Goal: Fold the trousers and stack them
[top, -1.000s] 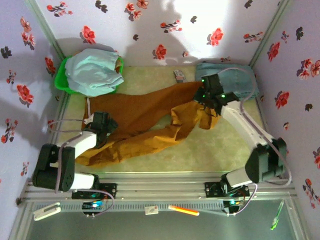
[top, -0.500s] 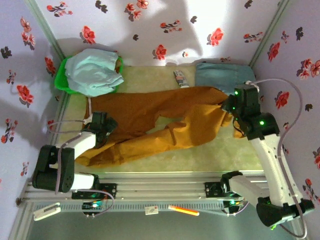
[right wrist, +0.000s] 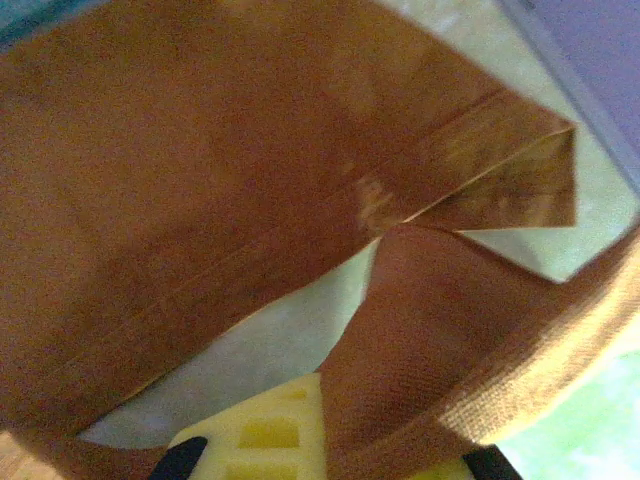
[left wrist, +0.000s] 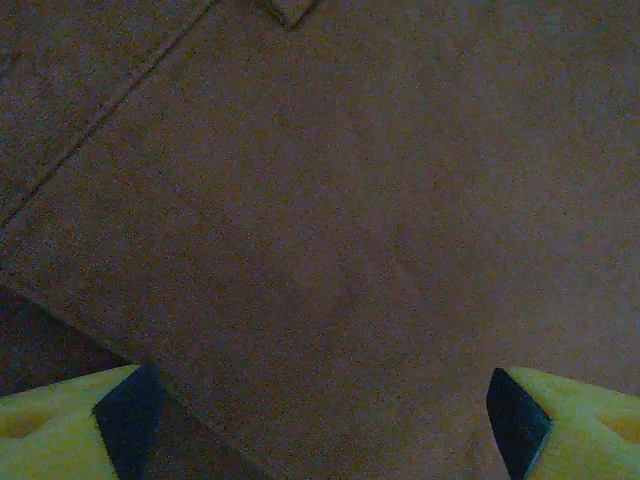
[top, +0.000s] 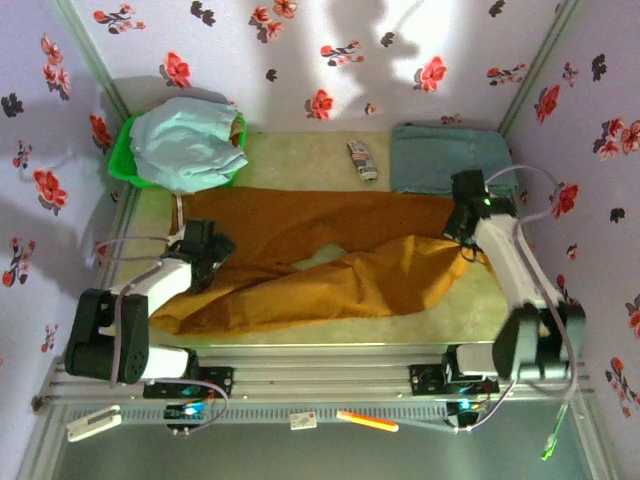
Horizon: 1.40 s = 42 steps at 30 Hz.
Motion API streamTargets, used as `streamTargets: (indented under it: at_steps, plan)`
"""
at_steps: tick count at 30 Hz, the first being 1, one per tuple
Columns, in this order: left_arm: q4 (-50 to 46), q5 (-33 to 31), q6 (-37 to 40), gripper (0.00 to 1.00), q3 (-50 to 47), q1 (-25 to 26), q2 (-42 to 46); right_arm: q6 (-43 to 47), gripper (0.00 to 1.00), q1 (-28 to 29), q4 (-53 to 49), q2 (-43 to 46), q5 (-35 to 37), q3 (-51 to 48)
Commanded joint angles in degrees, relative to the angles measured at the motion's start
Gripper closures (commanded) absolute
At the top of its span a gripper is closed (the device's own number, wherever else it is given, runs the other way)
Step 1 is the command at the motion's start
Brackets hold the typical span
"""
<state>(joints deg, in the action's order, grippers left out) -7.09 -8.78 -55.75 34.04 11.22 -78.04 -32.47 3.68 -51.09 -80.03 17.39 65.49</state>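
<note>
We see the long mustard-brown cloth trousers (top: 330, 255) spread flat across the middle of the overhead view. The waist end lies at the left, and the legs run to the right over the pale green table mat (top: 300, 160). The left gripper (top: 205, 250) is over the waist end. In its wrist view the yellow fingers (left wrist: 60, 425) stand wide apart above smooth brown cloth, holding nothing. The right gripper (top: 462, 225) sits at the leg ends on the right. Its wrist view shows the jaws nearly together, with a fold of trouser leg pinched between them. A green plastic basket (top: 120, 160) of pale blue cloth sits at upper left, and a folded blue-grey garment (top: 440, 155) at upper right.
</note>
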Motion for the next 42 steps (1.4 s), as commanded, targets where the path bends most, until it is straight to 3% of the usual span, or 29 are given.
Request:
streamTargets:
  at_steps: [1, 2, 5, 9, 13, 16, 20, 25, 28, 32, 35, 37, 38, 41, 42]
  plan:
    - [-4.0, -0.55, 0.98, 0.12, 2.19, -0.26, -0.39, 1.28, 0.53, -0.85, 3.8, -13.15, -0.28, 9.22]
    - [-4.3, -0.54, 0.82, 0.12, 2.12, -0.24, -0.09, 1.39, 0.42, -1.57, 2.8, -16.89, -1.37, 12.37]
    - [-5.34, -0.34, 0.8, 0.11, 1.74, -0.15, 1.84, 2.08, 0.38, -1.93, 0.9, -21.21, -2.17, 18.22]
    - [-7.27, 0.4, 1.14, 0.1, 0.88, 1.41, 6.12, 1.11, 0.34, -1.94, 3.04, -12.38, -3.73, 12.08]
    - [-10.65, -0.01, 2.3, 0.1, 1.76, 7.23, 10.81, 1.44, 0.17, -3.98, 4.41, 0.2, -4.12, 1.05]
    - [-10.9, -2.1, 4.0, 0.09, 3.08, 12.61, 11.9, 1.61, 0.16, -6.66, 2.79, 5.8, -6.08, -2.92]
    - [-7.83, -2.83, 4.63, 0.09, 4.9, 15.32, 7.21, -2.08, 0.2, -10.35, 3.03, 13.76, -12.43, -8.61]
    - [-0.24, -3.55, 4.8, 0.1, 5.78, 14.62, -2.16, -9.94, 0.25, -11.94, 8.41, 19.92, -26.51, -21.12]
    - [1.02, -2.92, 4.68, 0.1, 7.84, 12.51, -7.52, -14.31, 0.22, -12.12, 14.01, 20.14, -33.47, -28.2]
    - [1.97, -1.93, 4.56, 0.11, 8.5, 9.53, -11.56, -15.88, 0.16, -12.21, 20.97, 18.84, -35.86, -34.09]
    - [3.0, -0.64, 4.34, 0.11, 7.05, 8.02, -11.74, -15.57, 0.17, -12.29, 24.29, 17.05, -33.63, -34.99]
    - [3.66, -0.29, 4.42, 0.11, 5.91, 7.52, -10.99, -14.9, 0.22, -12.46, 25.31, 14.69, -32.02, -34.1]
    - [3.58, -0.28, 4.42, 0.11, 5.51, 7.26, -10.46, -14.12, 0.32, -12.56, 25.42, 13.14, -30.5, -33.24]
    - [3.37, -0.11, 4.76, 0.11, 4.74, 6.47, -9.27, -12.49, 0.78, -13.17, 23.7, 11.88, -28.29, -30.39]
    - [3.16, 0.07, 4.98, 0.11, 4.57, 6.14, -8.83, -11.76, 0.88, -13.18, 22.22, 13.1, -27.27, -28.98]
